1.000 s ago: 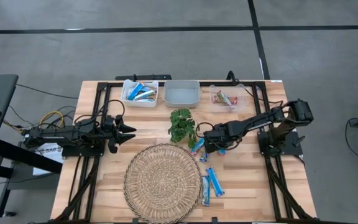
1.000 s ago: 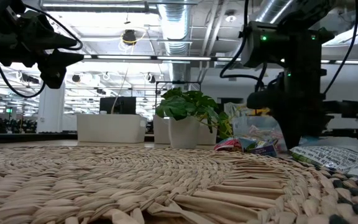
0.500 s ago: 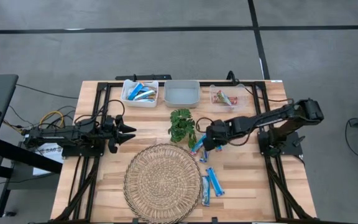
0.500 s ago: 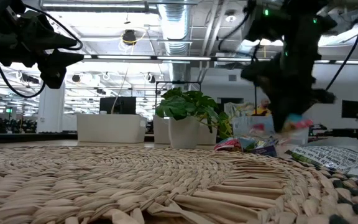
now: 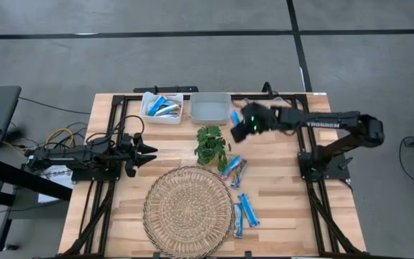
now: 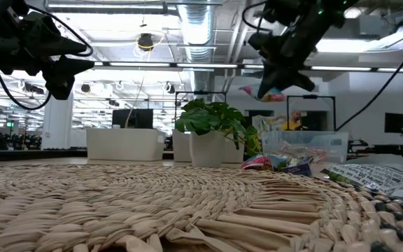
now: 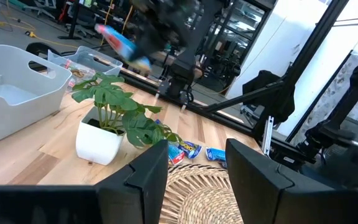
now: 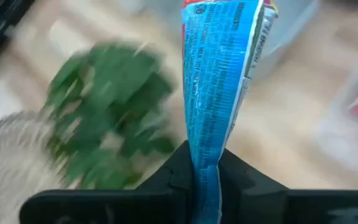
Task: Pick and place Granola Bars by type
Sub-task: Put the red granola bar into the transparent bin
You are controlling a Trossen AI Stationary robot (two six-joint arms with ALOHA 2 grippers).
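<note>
My right gripper (image 5: 240, 128) is shut on a blue granola bar (image 8: 219, 74), in the air above the table, between the plant (image 5: 210, 144) and the far bins. In the low view the bar (image 6: 269, 94) shows high above the table. More blue bars lie on the wood beside the plant (image 5: 234, 170) and at the woven mat's right edge (image 5: 244, 211). The far left white bin (image 5: 162, 108) holds several blue bars. My left gripper (image 5: 148, 151) is open and empty at the table's left side. My right gripper pinches one end of the blue bar (image 8: 206, 163) between its two fingers (image 8: 178, 172). The rest of the wrapper stands out past the fingertips. The bar is lifted clear of the table.
An empty grey bin (image 5: 210, 108) stands at the far middle, and a clear bin (image 5: 259, 112) with a reddish bar to its right, partly under my right arm. A round woven mat (image 5: 187, 208) covers the near middle. The potted plant stands just beyond it.
My right gripper has risen from the bars beside the plant with one blue bar. It has swung up and toward the table's far edge, to a place near the bins. The bar is now lifted clear.
</note>
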